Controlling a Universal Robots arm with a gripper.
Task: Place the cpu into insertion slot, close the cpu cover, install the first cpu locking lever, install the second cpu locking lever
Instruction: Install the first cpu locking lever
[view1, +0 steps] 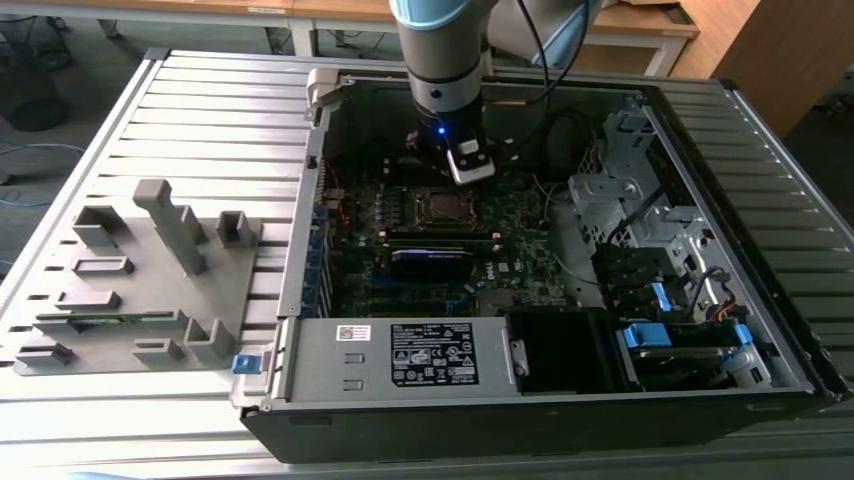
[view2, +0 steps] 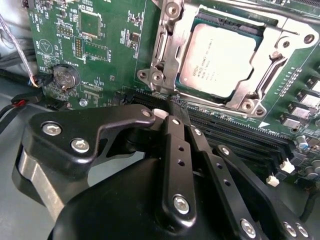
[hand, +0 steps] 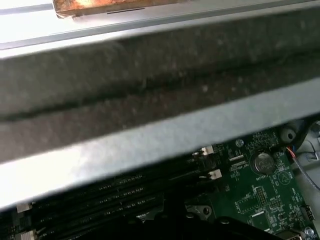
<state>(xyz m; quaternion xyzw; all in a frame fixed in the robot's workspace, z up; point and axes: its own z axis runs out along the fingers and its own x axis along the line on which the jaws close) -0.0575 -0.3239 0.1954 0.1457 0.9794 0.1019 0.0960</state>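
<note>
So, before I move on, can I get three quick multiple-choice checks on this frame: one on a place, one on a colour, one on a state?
1. Where is the cpu?
A. On the grey fixture beside the case
B. In the insertion slot
C. In the hand

2. What colour is the circuit board?
A. Blue
B. Red
C. Green

3. How is the cpu cover?
A. Down over the cpu
B. Standing upright
C. Off, lying outside the case

Answers:
1 B: the second wrist view shows its silver face seated in the socket.
2 C: the board is green in both wrist views.
3 A: its frame lies flat, the chip showing through the window.
</note>
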